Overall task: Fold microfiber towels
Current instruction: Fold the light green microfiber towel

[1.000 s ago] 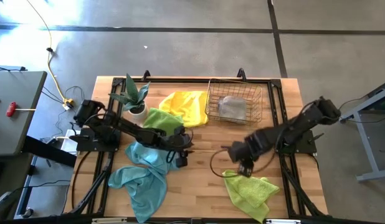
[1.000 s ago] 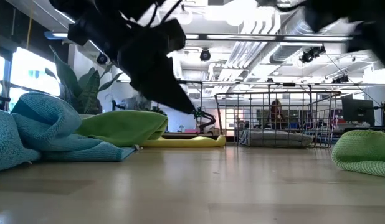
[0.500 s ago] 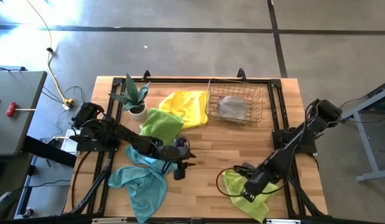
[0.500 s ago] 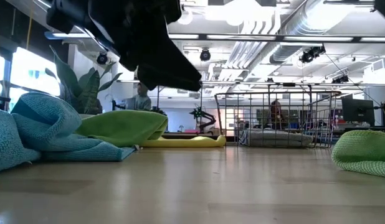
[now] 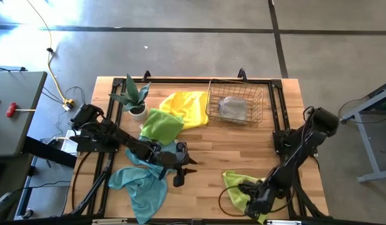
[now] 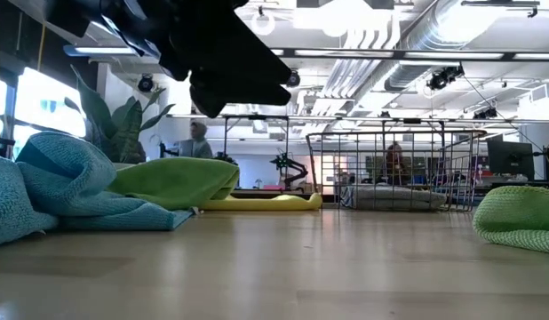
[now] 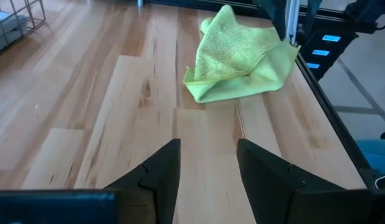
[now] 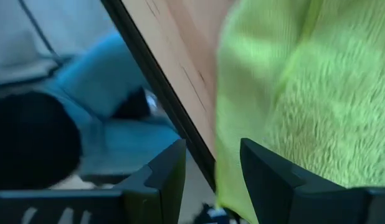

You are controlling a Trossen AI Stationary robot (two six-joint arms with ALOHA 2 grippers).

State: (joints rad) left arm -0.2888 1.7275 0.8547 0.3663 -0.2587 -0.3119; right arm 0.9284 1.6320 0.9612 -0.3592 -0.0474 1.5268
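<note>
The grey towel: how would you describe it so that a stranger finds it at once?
Look at the wooden table from above and find the wire basket near its far edge. The grey towel lies inside that basket. It is the only grey cloth and the only one in a container.

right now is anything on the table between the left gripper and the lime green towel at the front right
Nothing visible. The left gripper hangs open over bare wood near the table's middle, and the left wrist view shows only empty boards up to the lime green towel. The right gripper is open at that towel's front edge.
</note>
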